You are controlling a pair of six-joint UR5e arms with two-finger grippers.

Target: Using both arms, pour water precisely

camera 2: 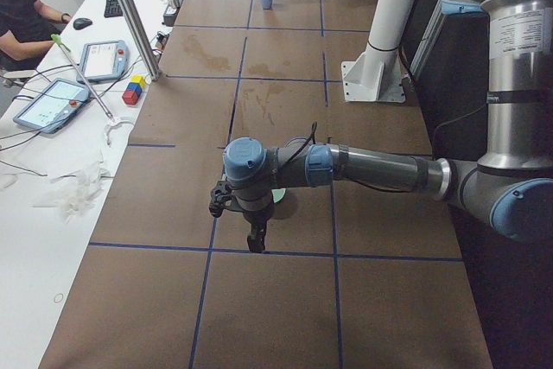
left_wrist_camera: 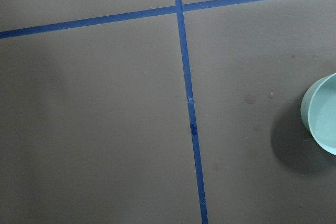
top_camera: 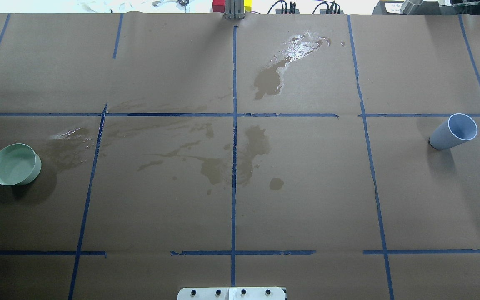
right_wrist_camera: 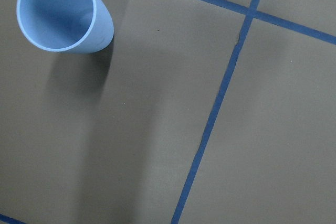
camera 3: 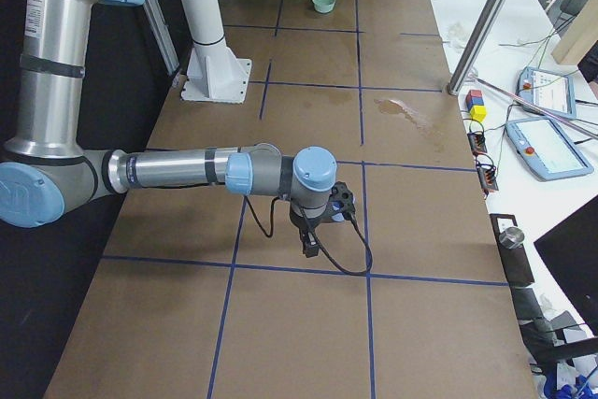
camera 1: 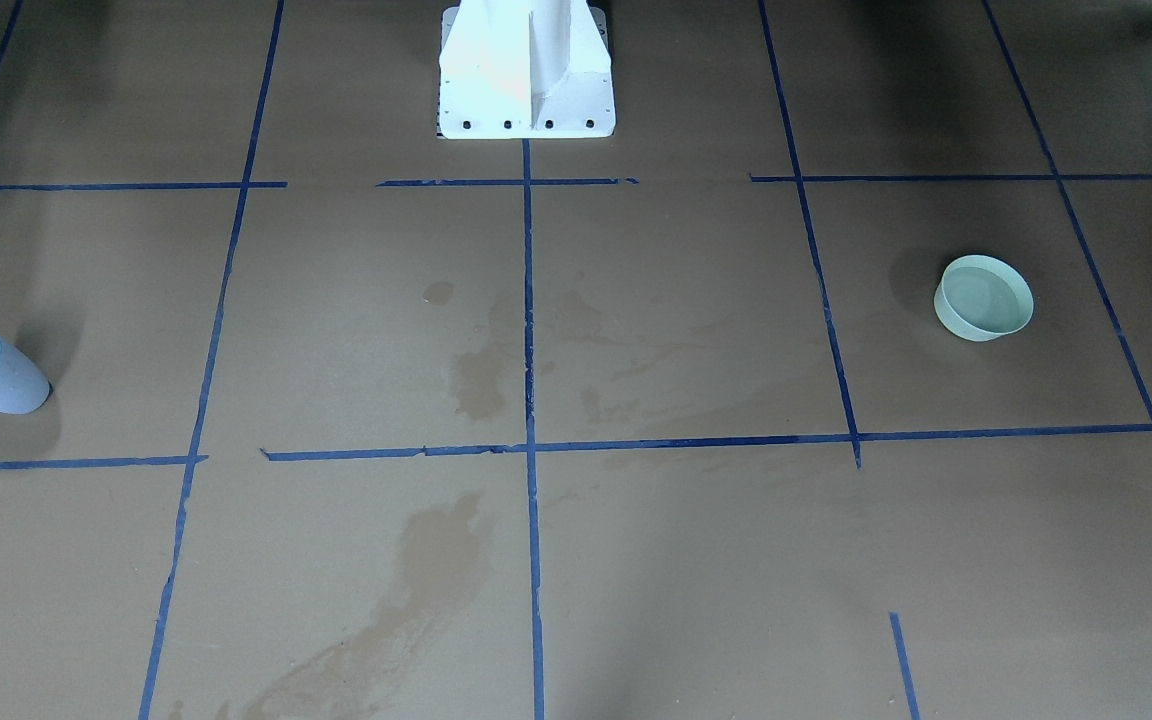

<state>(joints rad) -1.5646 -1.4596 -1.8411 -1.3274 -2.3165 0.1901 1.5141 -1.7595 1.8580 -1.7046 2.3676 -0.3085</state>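
**Both arms high over the table, bowl and cup standing free**

Here's the left arm (camera 2: 371, 166), stretched out high, with the left fingers (camera 2: 257, 238) aimed straight down at the table (top_camera: 306, 187). From this side angle I cannot tell whether they are spread or pinched together. The green bowl (camera 2: 279, 197) sits just behind those fingers, half hidden by the wrist and apart from them.

Over on the other side, the right arm (camera 3: 177, 170) mirrors it, and the right fingers (camera 3: 309, 245) point down too. Again I cannot tell if they are parted or closed. The blue cup (right_wrist_camera: 63, 14) stands mouth up, just off to one side of them.

And the water (top_camera: 300, 43)? It's a glossy pool on the table, well apart from both sets of fingers. Darker damp patches (top_camera: 223, 166) spread across the stretch between the two sets.
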